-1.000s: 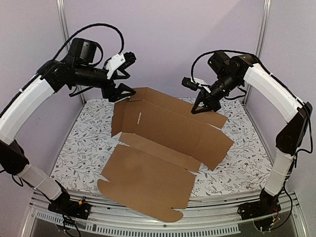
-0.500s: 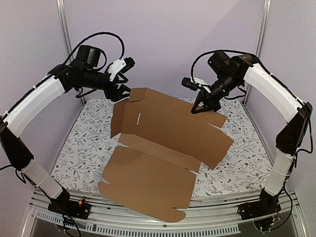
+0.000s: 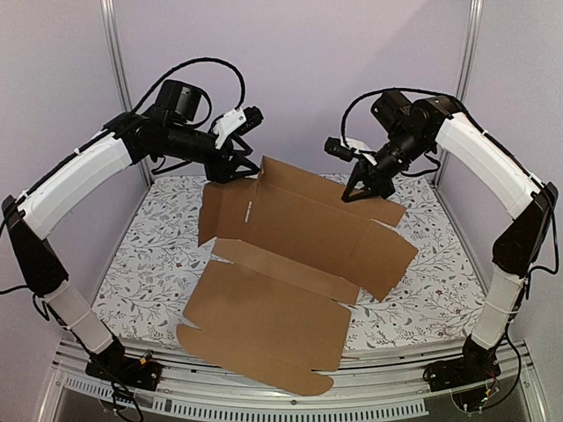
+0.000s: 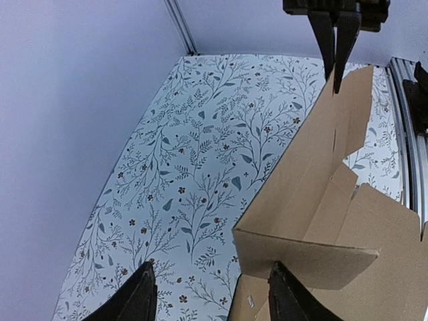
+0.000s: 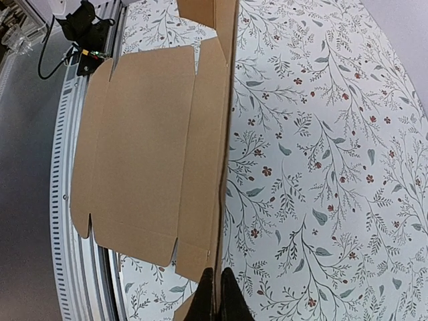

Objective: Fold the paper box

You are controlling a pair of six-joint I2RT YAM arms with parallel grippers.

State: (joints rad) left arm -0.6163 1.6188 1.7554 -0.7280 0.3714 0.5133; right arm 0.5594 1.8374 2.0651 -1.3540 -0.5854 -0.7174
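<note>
the box (image 3: 290, 220) is clamped by the closed right gripper (image 5: 215, 287), its flap (image 4: 301, 257) seen just ahead of the parted, empty left gripper (image 4: 210, 287); floral mat (image 3: 145, 259) below.

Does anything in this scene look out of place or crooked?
Yes. The paper box lies askew, turned against the edges of the table. Its near flap hangs past the front edge, out over the metal rail. No tear or spill shows.
</note>
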